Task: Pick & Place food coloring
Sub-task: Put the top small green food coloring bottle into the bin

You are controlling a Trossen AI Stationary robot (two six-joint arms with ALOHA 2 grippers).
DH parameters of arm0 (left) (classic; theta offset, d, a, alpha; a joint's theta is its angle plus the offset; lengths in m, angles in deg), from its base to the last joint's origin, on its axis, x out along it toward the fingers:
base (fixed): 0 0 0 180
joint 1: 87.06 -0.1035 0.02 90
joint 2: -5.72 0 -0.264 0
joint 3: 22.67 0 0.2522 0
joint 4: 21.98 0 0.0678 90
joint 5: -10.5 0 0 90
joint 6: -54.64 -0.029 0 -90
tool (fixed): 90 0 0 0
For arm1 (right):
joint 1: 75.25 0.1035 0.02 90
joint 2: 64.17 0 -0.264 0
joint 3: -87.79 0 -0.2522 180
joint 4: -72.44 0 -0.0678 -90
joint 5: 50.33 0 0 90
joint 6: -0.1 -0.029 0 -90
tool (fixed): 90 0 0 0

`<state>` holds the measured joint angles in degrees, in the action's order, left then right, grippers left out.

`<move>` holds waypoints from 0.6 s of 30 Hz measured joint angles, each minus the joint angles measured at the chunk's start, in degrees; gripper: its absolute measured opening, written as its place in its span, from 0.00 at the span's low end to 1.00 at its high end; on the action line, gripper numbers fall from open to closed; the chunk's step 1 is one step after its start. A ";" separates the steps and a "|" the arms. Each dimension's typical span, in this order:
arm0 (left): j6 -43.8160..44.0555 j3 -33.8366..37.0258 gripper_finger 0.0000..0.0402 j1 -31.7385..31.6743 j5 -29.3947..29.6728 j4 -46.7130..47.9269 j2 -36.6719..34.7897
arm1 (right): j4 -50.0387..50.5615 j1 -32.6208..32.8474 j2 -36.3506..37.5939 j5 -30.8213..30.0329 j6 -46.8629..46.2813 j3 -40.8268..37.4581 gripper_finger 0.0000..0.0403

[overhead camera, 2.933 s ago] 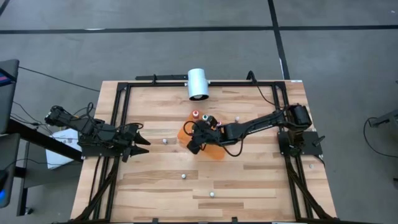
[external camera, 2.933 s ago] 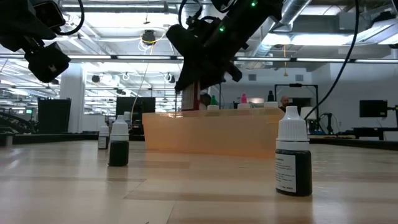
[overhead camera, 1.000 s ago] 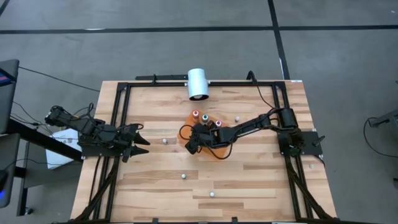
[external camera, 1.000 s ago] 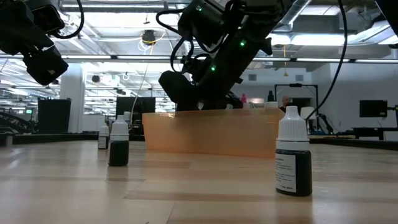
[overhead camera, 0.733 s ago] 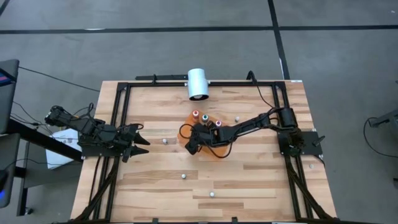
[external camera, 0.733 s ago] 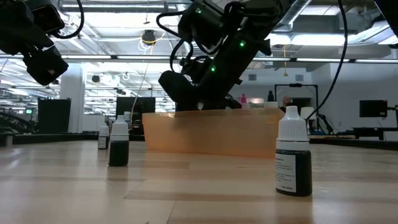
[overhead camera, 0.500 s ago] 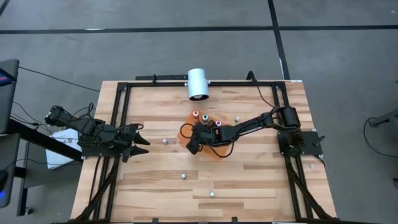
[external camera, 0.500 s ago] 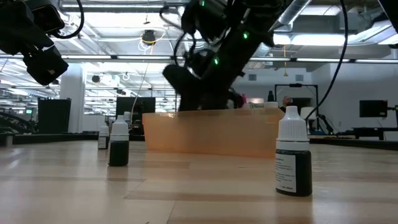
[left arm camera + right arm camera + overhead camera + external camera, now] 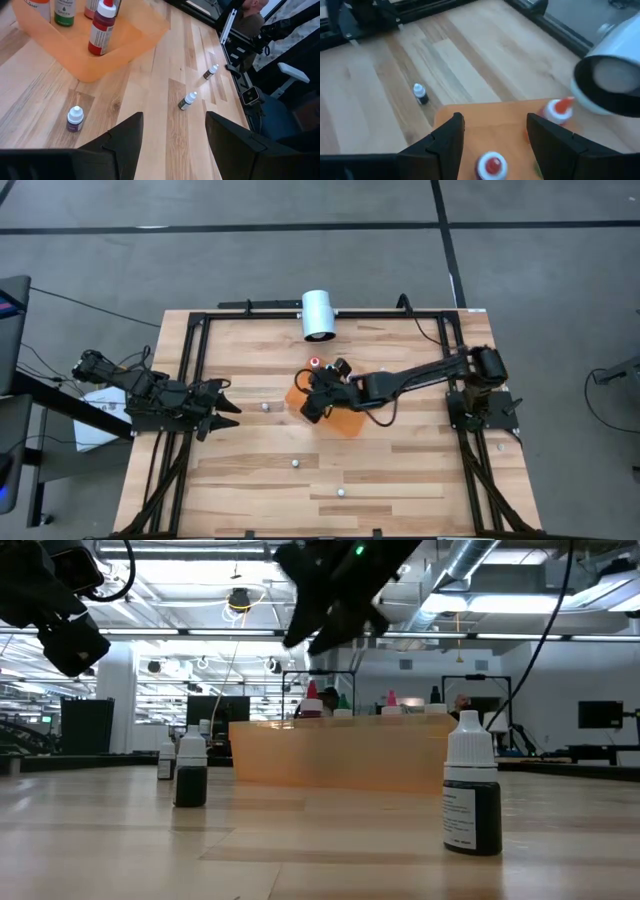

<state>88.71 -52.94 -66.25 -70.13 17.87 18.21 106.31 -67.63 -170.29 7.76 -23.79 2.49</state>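
Risk: bottles (image 9: 492, 165) standing in the orange tray (image 9: 340, 420) could tip if the right end effector (image 9: 312, 408), raised above the tray's left edge, descends off-line. Its fingers stand apart, empty. Stray bottles (image 9: 296, 463) lie on the worktop (image 9: 400, 470) outside the tray. Left end effector (image 9: 226, 406) waits open, well left of the tray.

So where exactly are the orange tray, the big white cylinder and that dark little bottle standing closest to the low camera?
Orange tray (image 9: 330, 755), low view, on its front wall.
White cylinder (image 9: 319, 313), high view, on the middle of its side.
Dark little bottle (image 9: 471, 802), low view, on its dark body below the white cap.
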 joint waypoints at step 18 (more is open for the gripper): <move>0.82 0.00 0.51 0.00 0.49 0.06 -0.02 | 27.41 7.95 8.51 -1.85 -11.53 -2.47 0.50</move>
<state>89.54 -52.94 -66.25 -69.64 17.93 18.19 133.72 -59.68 -161.79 5.91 -35.32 0.02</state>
